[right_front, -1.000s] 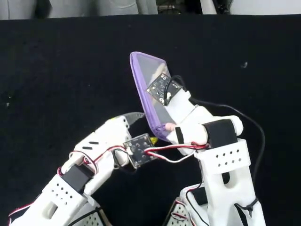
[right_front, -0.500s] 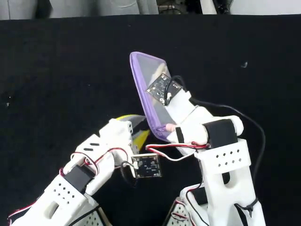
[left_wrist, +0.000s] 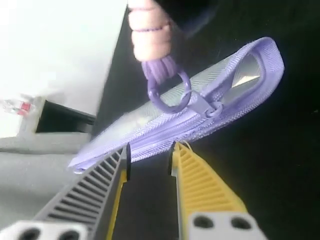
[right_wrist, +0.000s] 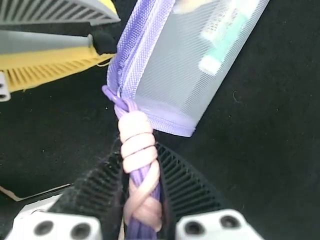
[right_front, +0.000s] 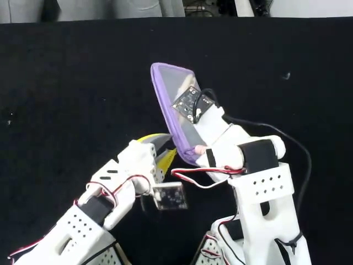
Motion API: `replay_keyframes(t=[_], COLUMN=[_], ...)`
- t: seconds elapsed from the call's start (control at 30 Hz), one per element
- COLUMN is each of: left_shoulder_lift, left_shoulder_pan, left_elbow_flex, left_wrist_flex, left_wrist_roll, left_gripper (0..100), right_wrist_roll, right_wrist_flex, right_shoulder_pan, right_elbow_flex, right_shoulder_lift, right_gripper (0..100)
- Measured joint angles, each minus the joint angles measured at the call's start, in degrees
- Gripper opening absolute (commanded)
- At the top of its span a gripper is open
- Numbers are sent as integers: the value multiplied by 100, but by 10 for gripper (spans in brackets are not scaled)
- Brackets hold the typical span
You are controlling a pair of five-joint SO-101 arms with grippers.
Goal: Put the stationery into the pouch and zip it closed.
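The purple mesh pouch stands on edge over the black bench, in nearly the same place as a second ago. Its braided pull cord is pinched between the black fingers of the right gripper, at the pouch's lower corner. A teal-and-white stationery item already shows through the mesh.

What has changed is on the left. The left wrist has rolled, and its camera board has swung down and away from the pouch. The left gripper now presents both fingers, one grey and one yellow, spread apart and holding nothing, just beside the zip edge. The zip slider hangs on its ring close ahead of them (I cannot tell how much of the zip is already shut). I judge this as lining up to take the slider while the right arm braces the pouch, so zipping is the step in hand.

The item inside carries some print, too blurred to read; nothing else legible shows.
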Motion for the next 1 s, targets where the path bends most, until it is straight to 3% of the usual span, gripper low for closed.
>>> replay_keyframes(t=[0.27,0.47,0.7,1.0], left_shoulder_lift=[589,1811,3464,3218], left_shoulder_pan=[-782,-1143,-1143,-545], left_elbow_flex=[-712,-2593,-4132,-3613], left_wrist_flex=[44,1354,3042,2927], left_wrist_roll=[1538,1714,765,-220], left_gripper=[153,153,148,152], right_wrist_roll=[0,0,-44,-26], right_wrist_flex=[0,0,0,18], right_shoulder_pan=[18,18,308,730], right_elbow_flex=[0,0,-35,-220], right_shoulder_lift=[0,0,9,-9], right_gripper=[11,11,11,11])
